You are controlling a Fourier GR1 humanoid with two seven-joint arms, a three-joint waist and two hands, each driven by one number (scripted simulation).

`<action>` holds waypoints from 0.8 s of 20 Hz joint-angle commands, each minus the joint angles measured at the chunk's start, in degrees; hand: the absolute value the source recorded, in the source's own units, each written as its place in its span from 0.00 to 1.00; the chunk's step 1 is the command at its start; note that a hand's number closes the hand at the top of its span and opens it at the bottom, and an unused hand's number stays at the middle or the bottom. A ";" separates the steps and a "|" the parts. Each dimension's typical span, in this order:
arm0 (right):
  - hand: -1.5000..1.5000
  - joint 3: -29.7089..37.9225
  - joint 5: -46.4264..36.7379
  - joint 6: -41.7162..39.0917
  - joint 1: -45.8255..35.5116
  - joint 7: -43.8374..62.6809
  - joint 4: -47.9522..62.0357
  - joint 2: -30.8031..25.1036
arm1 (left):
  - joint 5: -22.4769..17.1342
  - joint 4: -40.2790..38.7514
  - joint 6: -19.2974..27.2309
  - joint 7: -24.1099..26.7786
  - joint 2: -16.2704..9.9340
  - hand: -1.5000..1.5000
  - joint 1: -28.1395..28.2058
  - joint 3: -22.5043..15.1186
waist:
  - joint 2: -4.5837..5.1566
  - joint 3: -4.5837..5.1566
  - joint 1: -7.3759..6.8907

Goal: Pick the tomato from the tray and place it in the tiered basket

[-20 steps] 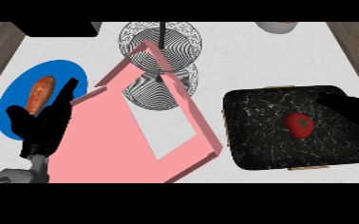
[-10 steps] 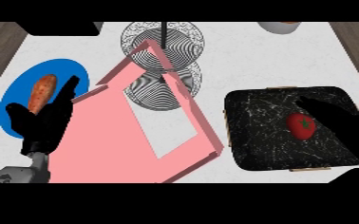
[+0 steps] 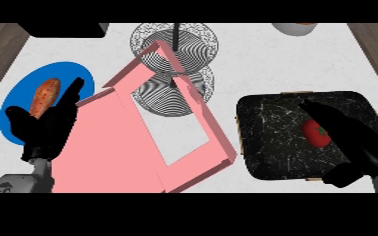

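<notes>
White counter (image 3: 295, 65) under you. Your tomato (image 3: 317, 133) lies on the dark tray (image 3: 273, 145) — right hand (image 3: 347, 135) directly over it, fingers straight and apart, touching or just above, cannot tell. Left hand (image 3: 50, 130) rests open at left. Tiered basket (image 3: 176, 60) sits well apart.

No lettering, label, brand, number or sign can be read anywhere on the counter (image 3: 295, 65). The black tray (image 3: 280, 140) carries only pale marbled veining, the tiered basket (image 3: 177, 60) only a black-and-white wavy stripe pattern, and the pink frame (image 3: 111, 140), blue plate (image 3: 29, 90) and tomato (image 3: 319, 133) are plain and unmarked.
</notes>
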State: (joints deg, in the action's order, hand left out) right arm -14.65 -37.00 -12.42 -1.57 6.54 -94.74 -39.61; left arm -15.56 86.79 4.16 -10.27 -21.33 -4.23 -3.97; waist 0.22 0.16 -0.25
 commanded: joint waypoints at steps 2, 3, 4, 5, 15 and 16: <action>0.00 3.55 -3.29 2.89 -1.50 -6.15 5.96 1.03 | 2.24 7.92 2.03 -4.83 1.54 0.50 1.20 -1.04 | -0.28 -0.19 0.09; 0.00 3.54 -4.86 3.41 -0.57 -5.57 5.56 3.17 | 1.28 1.05 -2.73 0.78 1.05 0.50 0.99 1.66 | -0.24 -0.16 0.26; 0.00 1.87 -7.40 4.39 -2.96 -4.91 7.42 4.64 | 4.34 4.11 1.29 -0.88 3.94 0.50 0.93 -1.86 | -0.23 -0.17 0.11; 0.00 2.82 -7.68 3.39 -4.41 -5.23 8.49 5.22 | 2.43 -0.51 -3.22 3.51 2.51 0.50 2.68 1.15 | -0.20 -0.16 0.08; 1.00 2.57 -12.24 -2.59 -7.10 -12.75 19.49 3.86 | 3.01 4.61 -3.64 -2.43 1.66 0.50 0.41 3.66 | -0.18 -0.18 -0.18; 1.00 1.33 -14.60 -0.30 -5.85 -13.21 18.58 4.42 | 3.99 2.58 -3.34 -1.21 3.04 0.50 -0.37 2.87 | -0.18 -0.17 0.03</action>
State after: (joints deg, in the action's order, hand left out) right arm -11.08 -46.94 -14.06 -7.05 -4.48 -79.79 -36.13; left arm -12.60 88.90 1.44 -11.53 -18.44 -3.50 -1.42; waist 0.00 0.54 -0.27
